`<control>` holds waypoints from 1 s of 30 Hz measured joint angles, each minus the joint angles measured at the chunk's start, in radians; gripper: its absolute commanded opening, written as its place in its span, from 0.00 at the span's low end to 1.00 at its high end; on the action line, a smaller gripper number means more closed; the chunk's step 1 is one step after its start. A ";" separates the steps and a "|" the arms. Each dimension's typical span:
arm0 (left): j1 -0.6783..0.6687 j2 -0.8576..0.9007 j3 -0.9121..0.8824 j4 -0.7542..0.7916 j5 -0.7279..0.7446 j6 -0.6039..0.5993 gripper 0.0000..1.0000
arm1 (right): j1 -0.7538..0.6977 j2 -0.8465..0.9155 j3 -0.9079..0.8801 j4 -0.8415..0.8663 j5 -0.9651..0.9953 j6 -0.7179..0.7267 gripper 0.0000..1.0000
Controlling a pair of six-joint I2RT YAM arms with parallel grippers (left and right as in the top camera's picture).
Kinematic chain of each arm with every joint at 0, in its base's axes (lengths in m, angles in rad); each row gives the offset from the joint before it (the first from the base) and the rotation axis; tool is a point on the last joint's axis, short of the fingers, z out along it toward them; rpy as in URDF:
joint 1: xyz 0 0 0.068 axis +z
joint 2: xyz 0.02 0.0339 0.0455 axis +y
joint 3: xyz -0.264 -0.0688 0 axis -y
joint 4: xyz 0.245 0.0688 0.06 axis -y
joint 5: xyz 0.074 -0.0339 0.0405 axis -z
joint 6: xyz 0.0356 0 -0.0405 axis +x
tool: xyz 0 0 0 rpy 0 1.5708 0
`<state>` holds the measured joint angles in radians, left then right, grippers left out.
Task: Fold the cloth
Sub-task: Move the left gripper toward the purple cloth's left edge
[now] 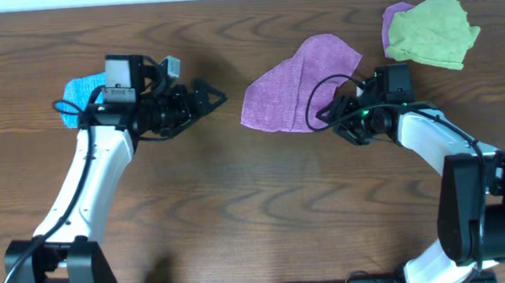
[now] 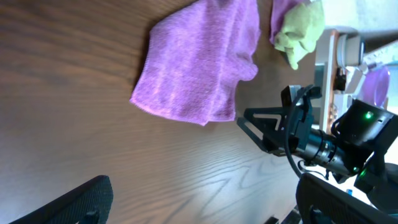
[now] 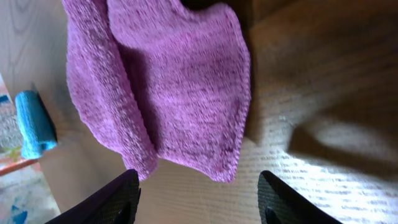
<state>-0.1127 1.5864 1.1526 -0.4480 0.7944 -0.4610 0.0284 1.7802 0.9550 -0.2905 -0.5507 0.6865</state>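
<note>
A purple cloth (image 1: 295, 85) lies loosely folded on the wooden table at centre right. It also shows in the left wrist view (image 2: 198, 59) and the right wrist view (image 3: 168, 87). My right gripper (image 1: 329, 116) is partly open, closing and still empty, low over the cloth's right corner; its fingers (image 3: 198, 200) straddle the cloth's edge. My left gripper (image 1: 214, 97) is open and empty, left of the cloth with a gap of bare table between; its fingers (image 2: 205, 202) hover over wood.
A green cloth (image 1: 434, 29) lies over another purple cloth (image 1: 395, 14) at the back right. A blue cloth (image 1: 80, 93) sits at the far left, partly hidden by the left arm.
</note>
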 measured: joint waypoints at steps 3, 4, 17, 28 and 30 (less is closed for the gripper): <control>-0.019 0.019 0.000 0.043 0.007 -0.014 0.96 | 0.000 0.000 -0.001 0.021 0.002 0.016 0.60; -0.023 0.023 0.000 0.055 0.008 -0.018 0.96 | 0.000 0.000 -0.001 0.026 0.002 0.022 0.60; -0.027 0.094 0.000 0.114 0.010 -0.063 0.95 | 0.024 0.065 -0.001 0.101 0.009 0.089 0.57; -0.027 0.095 0.000 0.146 0.010 -0.063 0.96 | 0.063 0.102 -0.001 0.147 0.012 0.133 0.45; -0.027 0.095 0.000 0.146 0.010 -0.063 0.95 | 0.063 0.106 -0.001 0.148 0.013 0.138 0.38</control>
<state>-0.1398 1.6814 1.1526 -0.3019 0.8047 -0.5243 0.0914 1.8858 0.9543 -0.1429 -0.5377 0.8249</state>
